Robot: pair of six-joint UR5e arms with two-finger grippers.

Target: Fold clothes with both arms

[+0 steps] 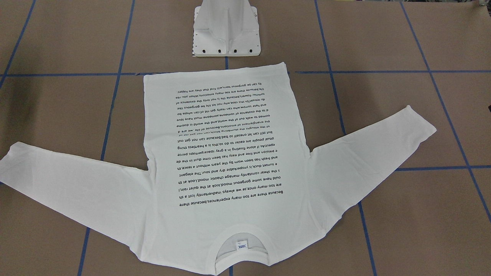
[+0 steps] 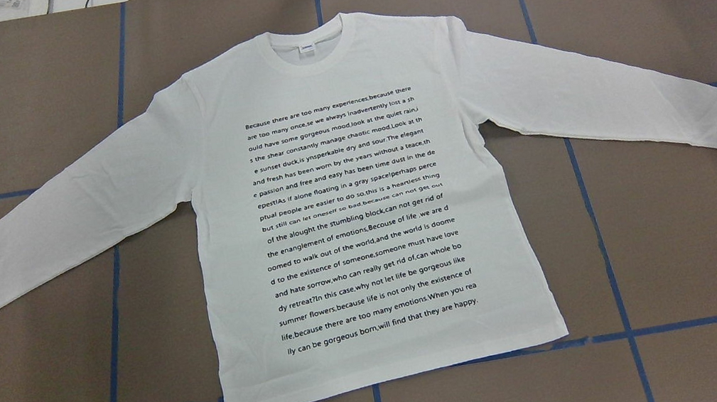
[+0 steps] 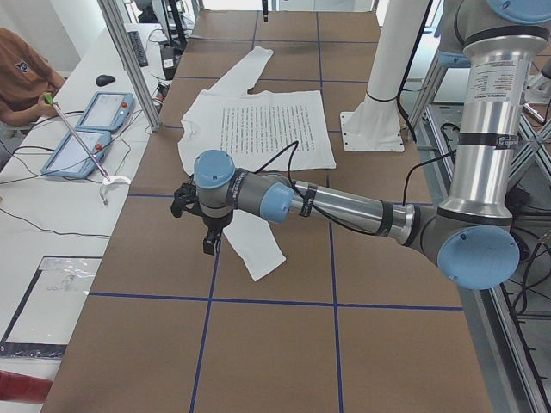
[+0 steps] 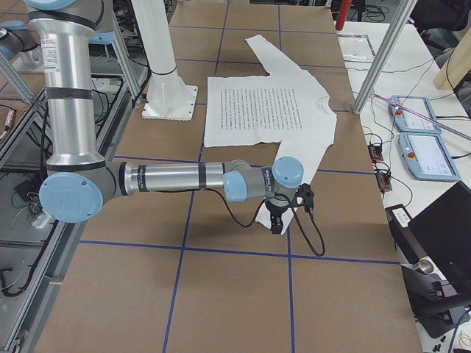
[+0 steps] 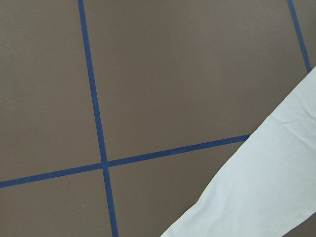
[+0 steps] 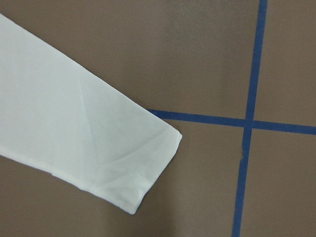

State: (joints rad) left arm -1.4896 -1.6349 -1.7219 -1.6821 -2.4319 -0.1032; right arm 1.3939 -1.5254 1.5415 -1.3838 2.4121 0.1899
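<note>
T-shirt [image 2: 361,215] lies flat and print-up mid-tabletop [image 2: 691,213], collar away from the robot, both sleeves splayed outward, nothing folded yet. Left hand [image 3: 209,243] and right hand [image 4: 277,223] each hang over a sleeve end. Only the side views show them, so I can't tell if either is open or closed. Risks as I see them: right wrist view has the right cuff [image 6: 148,173] well in frame, but left wrist view only catches the left sleeve [image 5: 256,187] in a corner with no cuff, so the left grasp could land off the end or miss, giving a skewed fold. Pinching only the top layer would let the sleeve bag open. Coming down too shallow just shoves cloth into a bunch. Uneven pulls could drag the body off square.
</note>
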